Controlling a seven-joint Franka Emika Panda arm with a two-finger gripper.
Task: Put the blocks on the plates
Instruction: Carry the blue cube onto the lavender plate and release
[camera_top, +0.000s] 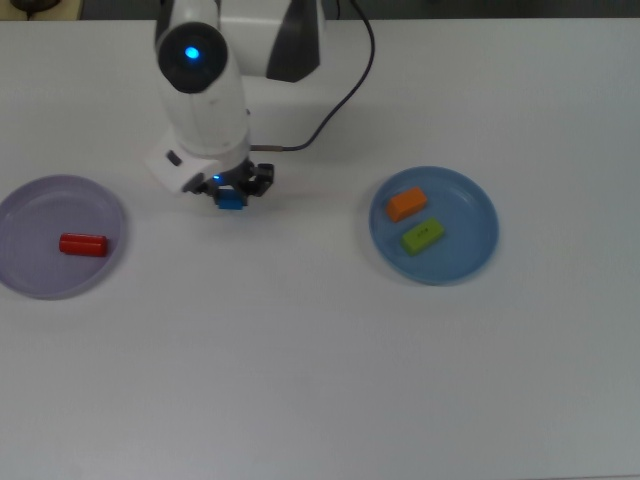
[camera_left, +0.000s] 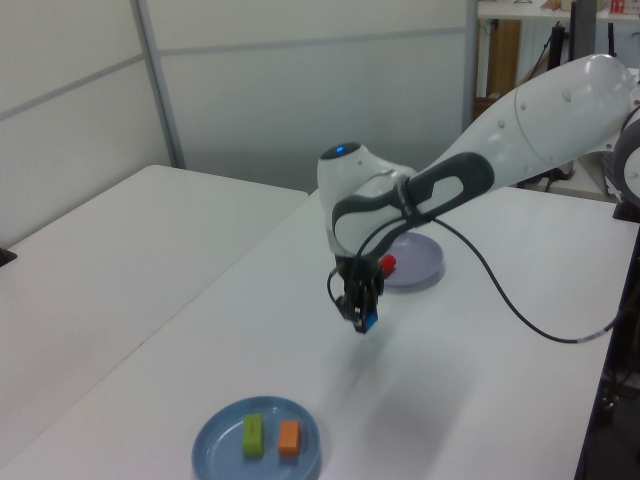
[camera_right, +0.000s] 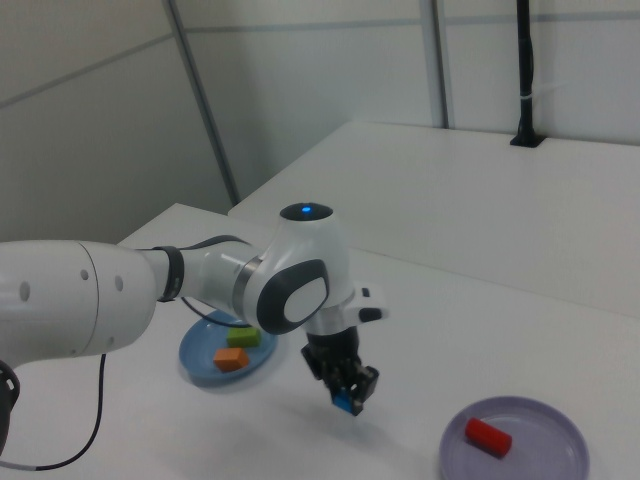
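Note:
My gripper is shut on the blue cube and holds it off the table, between the two plates. The red cylinder lies on the lavender plate at the top view's left. On the blue plate at the top view's right rest the orange block and the lime-green block.
The white arm and its base reach in from the top view's upper edge, with a black cable looping beside them. A white table carries everything. Walls stand behind the table in the left view and the right view.

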